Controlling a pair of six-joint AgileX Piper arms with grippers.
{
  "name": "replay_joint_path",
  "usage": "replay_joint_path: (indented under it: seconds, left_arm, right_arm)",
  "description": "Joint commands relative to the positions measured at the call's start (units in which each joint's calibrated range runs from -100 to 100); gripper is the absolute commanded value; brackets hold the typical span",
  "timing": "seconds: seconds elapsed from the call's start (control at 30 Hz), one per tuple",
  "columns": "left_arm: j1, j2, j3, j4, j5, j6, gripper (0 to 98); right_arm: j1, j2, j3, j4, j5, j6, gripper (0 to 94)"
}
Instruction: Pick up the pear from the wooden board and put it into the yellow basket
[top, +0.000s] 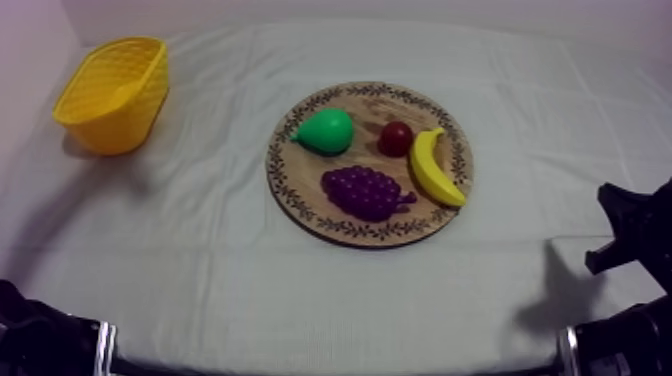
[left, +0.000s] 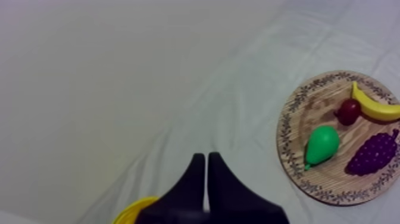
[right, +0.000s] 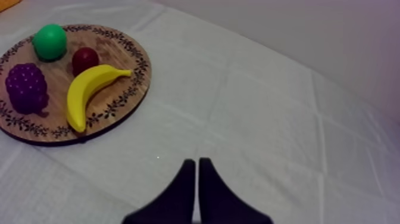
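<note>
The green pear (top: 325, 131) lies on the left part of the round wooden board (top: 300, 195) in the middle of the table. The yellow basket (top: 110, 95) stands at the far left, well apart from the board. My left gripper (left: 206, 156) is shut on nothing, its fingers together as a narrow wedge, high above the table and far from the pear (left: 322, 145). My right gripper (right: 196, 161) is likewise shut on nothing, over bare cloth, some way from the board (right: 122, 50) and the pear (right: 50, 42).
Also on the board are a small red fruit (top: 396, 138), a banana (top: 433, 167) and a bunch of grapes (top: 365, 191). My left arm (top: 50, 340), held high, sits at the near left, my right arm (top: 630, 240) at the near right edge.
</note>
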Motion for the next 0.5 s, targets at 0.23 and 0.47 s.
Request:
replay_joint_path:
  seconds: [0.23,0.47]
  left_arm:
    - [6.91,16.31,-9.81,-2.90,5.00,0.24,0.1]
    - [10.38,26.68,-14.64,-4.92,8.02,0.48,0.2]
  right_arm:
    - [-0.01,-0.01,-0.01,0.00,0.00,0.01,0.3]
    - [-0.01,-0.01,-0.01,0.00,0.00,0.01,0.3]
